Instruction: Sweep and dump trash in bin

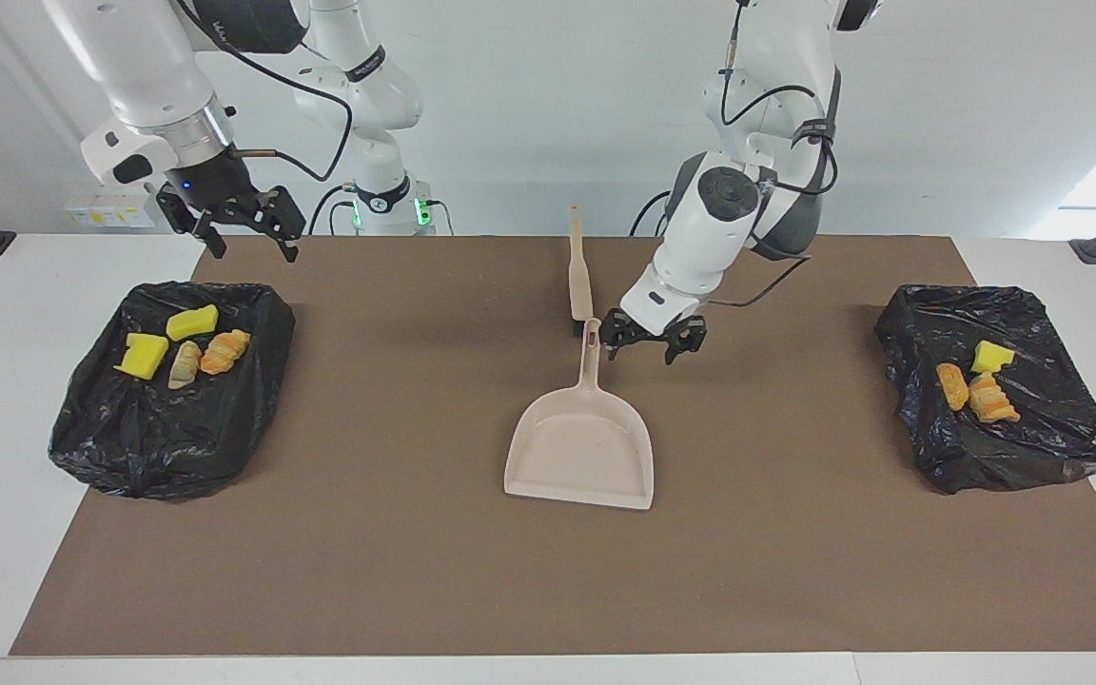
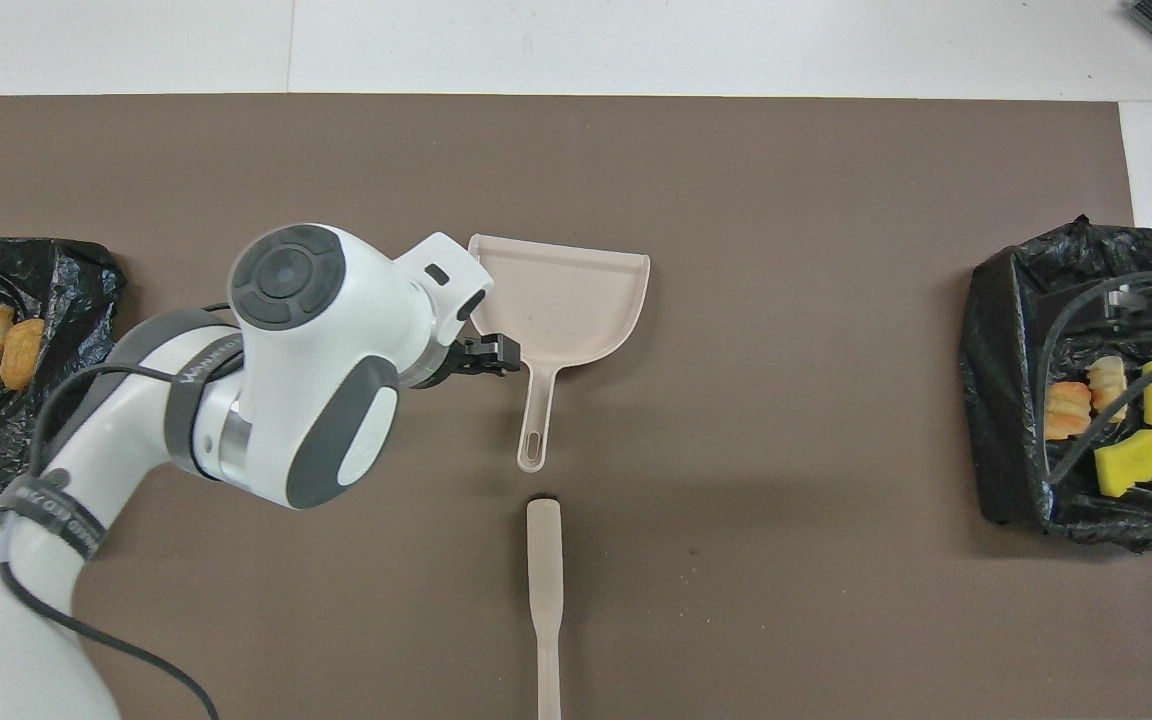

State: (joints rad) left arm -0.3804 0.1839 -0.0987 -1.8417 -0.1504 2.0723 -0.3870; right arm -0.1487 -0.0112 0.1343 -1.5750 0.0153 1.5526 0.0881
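The trash lies in two black-lined bins. The bin [image 1: 129, 447] at the right arm's end holds two yellow foam chunks [image 1: 141, 354], a pale beige lump [image 1: 185, 365] and an orange lump [image 1: 225, 352]. The bin [image 1: 1033, 447] at the left arm's end holds a yellow chunk [image 1: 991, 357] and two orange lumps [image 1: 993, 400]. My left gripper [image 1: 645, 354] is open and empty, low beside the beige dustpan's [image 1: 581, 447] handle, toward the left arm's end. My right gripper [image 1: 258, 249] is open and empty, raised over the robot-side edge of its bin.
The beige brush [image 1: 578, 276] lies on the brown mat [image 1: 367, 571], in line with the dustpan handle and nearer to the robots. In the overhead view the dustpan [image 2: 576, 290] and the brush [image 2: 543, 590] show, and the left arm covers the mat beside them.
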